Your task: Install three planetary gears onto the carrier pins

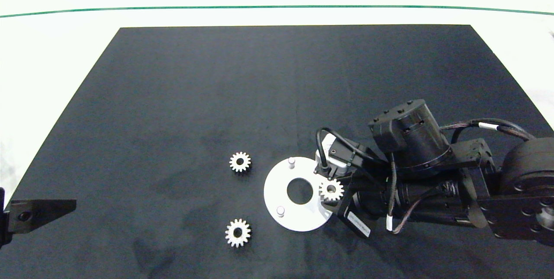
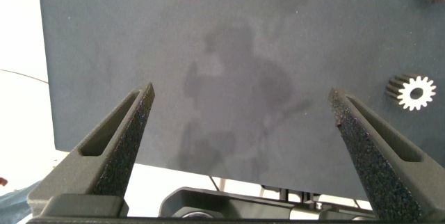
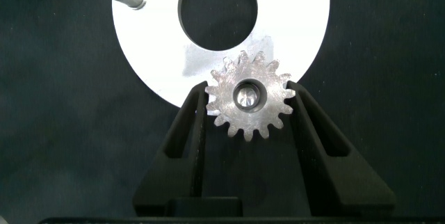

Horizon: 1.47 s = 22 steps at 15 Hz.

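One gear at the disc's right rim, held by the right gripper.

The right gripper (image 3: 250, 109) clasped a planetary gear (image 1: 331, 190) over the white disc (image 1: 277, 210), a pin showing in its hole. Two carrier pins (image 1: 291, 161) stood bare; two gears (image 1: 239, 161) lay on the black mat (image 1: 173, 97) near its front edge. The left gripper (image 2: 240, 123) gaped wide at the front-left corner.

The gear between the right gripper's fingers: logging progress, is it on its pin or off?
On. In the right wrist view the pin's tip shows through the centre hole of the gear, with the right gripper shut on it over the white disc.
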Tool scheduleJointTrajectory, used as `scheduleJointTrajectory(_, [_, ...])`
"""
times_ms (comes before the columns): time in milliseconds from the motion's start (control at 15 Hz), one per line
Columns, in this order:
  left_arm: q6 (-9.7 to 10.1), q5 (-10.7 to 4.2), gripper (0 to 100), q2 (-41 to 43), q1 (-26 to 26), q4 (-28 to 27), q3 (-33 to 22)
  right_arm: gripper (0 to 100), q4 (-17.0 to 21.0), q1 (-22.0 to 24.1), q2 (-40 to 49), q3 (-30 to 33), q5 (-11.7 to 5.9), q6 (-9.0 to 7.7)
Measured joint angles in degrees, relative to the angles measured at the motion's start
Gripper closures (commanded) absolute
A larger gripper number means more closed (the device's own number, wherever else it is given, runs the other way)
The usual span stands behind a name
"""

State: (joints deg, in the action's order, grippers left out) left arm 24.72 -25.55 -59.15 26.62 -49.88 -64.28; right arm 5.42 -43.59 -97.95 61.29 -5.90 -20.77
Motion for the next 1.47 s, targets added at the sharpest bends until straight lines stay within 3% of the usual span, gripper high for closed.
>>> scheduleJointTrajectory(133, [-0.02,0.04,0,0.1,0.0,0.0,0.0,81,-0.7,0.1,0.1,-0.5,-0.11,-0.06])
scheduleJointTrajectory(200, [-0.17,0.01,0,0.2,0.0,0.0,0.0,0,-1.0,0.1,0.2,-0.6,-0.16,-0.09])
scheduleJointTrajectory(400, [-0.33,0.04,0,0.5,-0.1,0.0,-0.2,0,-1.5,0.1,0.1,-0.7,-1.29,-0.04])
scheduleJointTrajectory(667, [-0.67,0.04,0,1.1,-0.1,-0.1,-0.1,0,-2.2,0.0,0.2,-1.4,-1.37,0.02])
scheduleJointTrajectory(933, [-3.95,0.01,0,1.2,0.5,0.9,-0.1,0,-3.1,-0.3,0.1,-2.1,-1.26,1.38])
scheduleJointTrajectory(1133, [-4.17,0.01,0,1.2,0.6,1.2,0.0,0,-3.1,-0.3,1.6,-2.5,-1.45,2.43])
scheduleJointTrajectory(1467, [-4.00,0.00,0,1.4,0.3,1.1,0.3,0,-2.9,0.3,7.7,-1.7,-1.71,2.32])
